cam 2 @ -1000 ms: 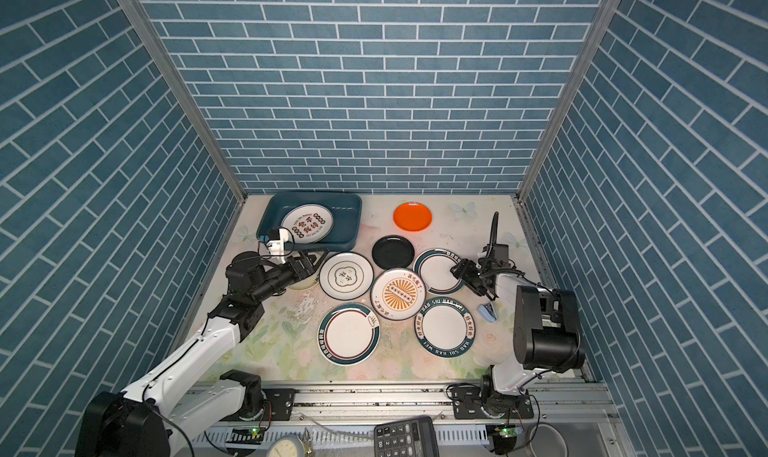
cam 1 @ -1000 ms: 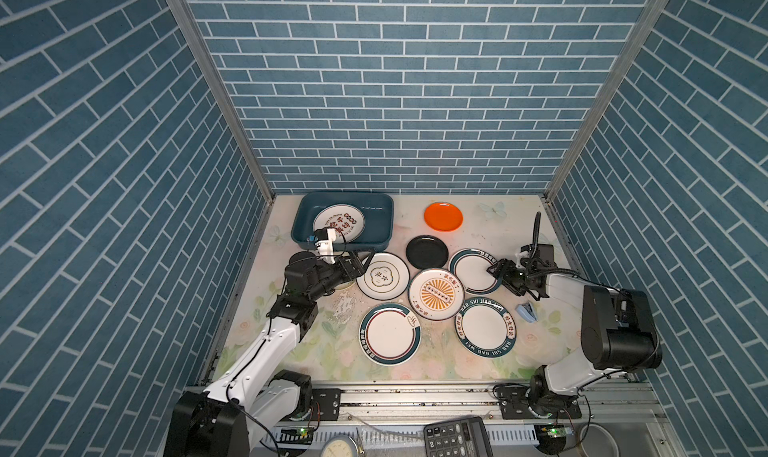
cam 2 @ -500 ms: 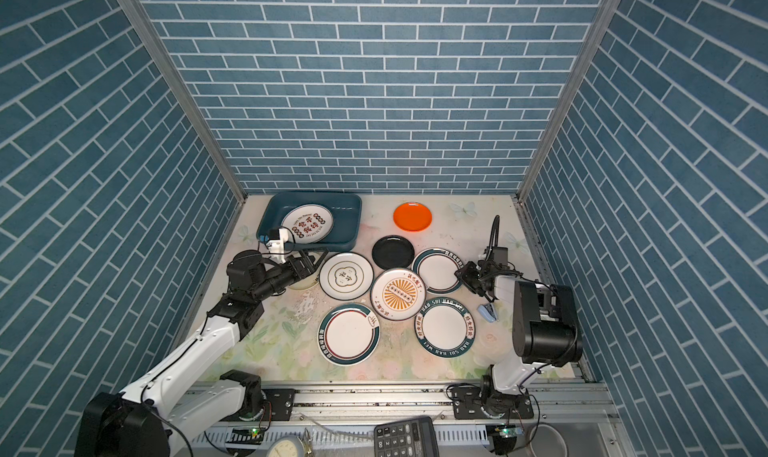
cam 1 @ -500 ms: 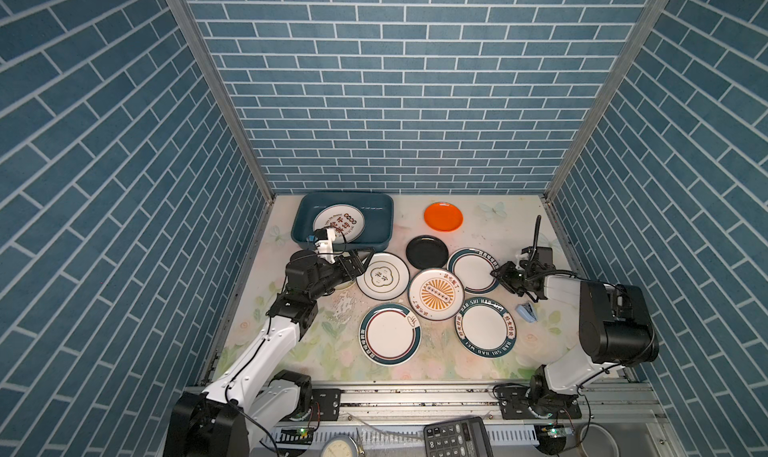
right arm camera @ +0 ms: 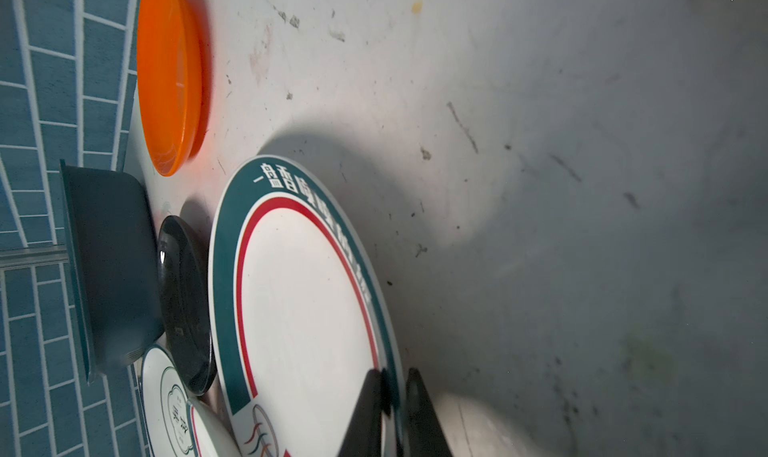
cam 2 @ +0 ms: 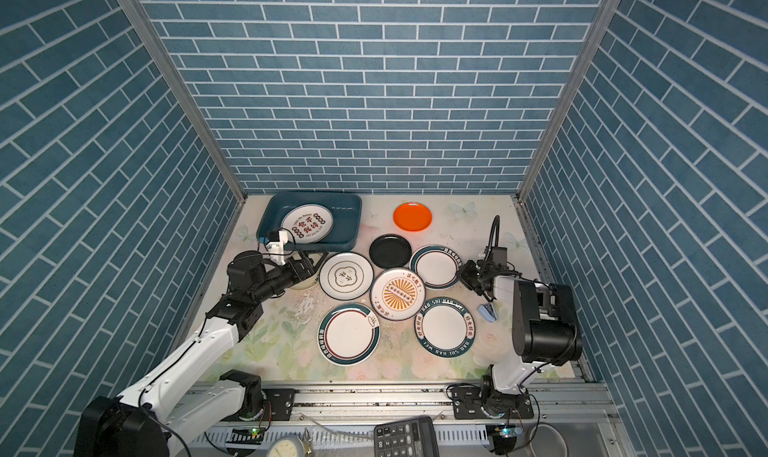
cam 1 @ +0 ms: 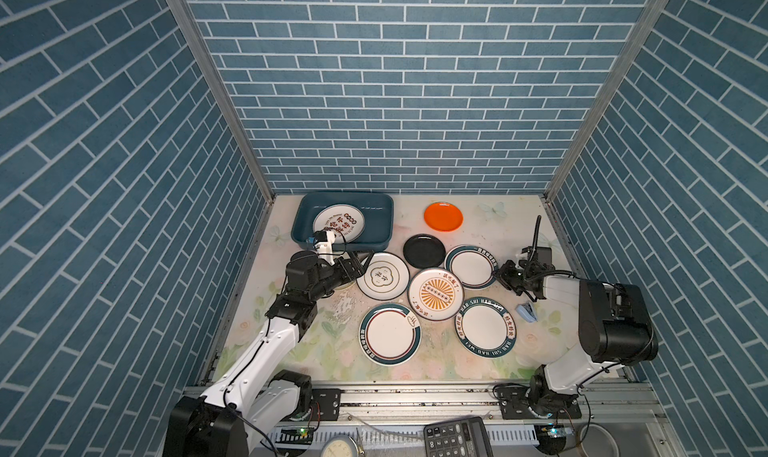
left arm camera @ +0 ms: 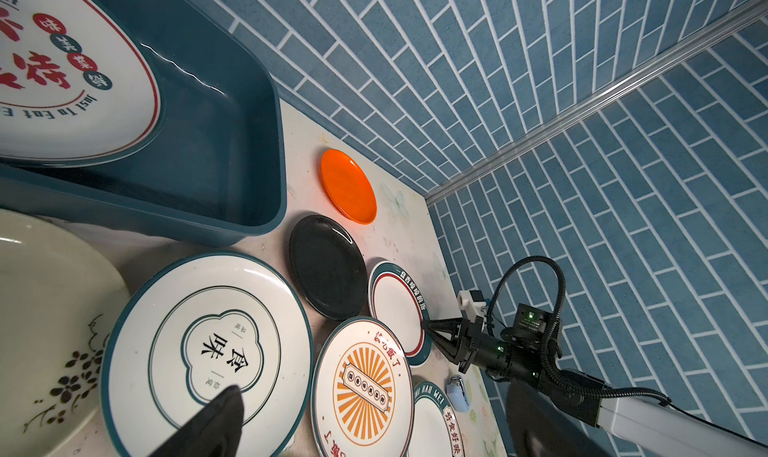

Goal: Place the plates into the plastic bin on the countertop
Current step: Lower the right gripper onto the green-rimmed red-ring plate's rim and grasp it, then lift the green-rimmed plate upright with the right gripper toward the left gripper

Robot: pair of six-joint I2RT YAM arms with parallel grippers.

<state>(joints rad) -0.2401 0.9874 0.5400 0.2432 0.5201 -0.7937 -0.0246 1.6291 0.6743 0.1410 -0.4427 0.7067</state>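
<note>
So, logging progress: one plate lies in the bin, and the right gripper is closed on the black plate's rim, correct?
Not the black plate: the right wrist view shows the right gripper closed on the rim of the teal-rimmed white plate. One printed plate does lie in the bin.

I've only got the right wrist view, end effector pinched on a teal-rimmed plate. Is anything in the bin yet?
Observer: Yes, one white plate with red characters lies in the plastic bin.
Operator: Where's the left end effector?
Observer: The left end effector is open, just in front of the bin, above the edges of the cream plate and the clover-print plate.
Operator: Anything near my arm?
Observer: A small pale blue object lies on the countertop beside it, apart from the teal-rimmed plate that the right end effector grips.
</note>
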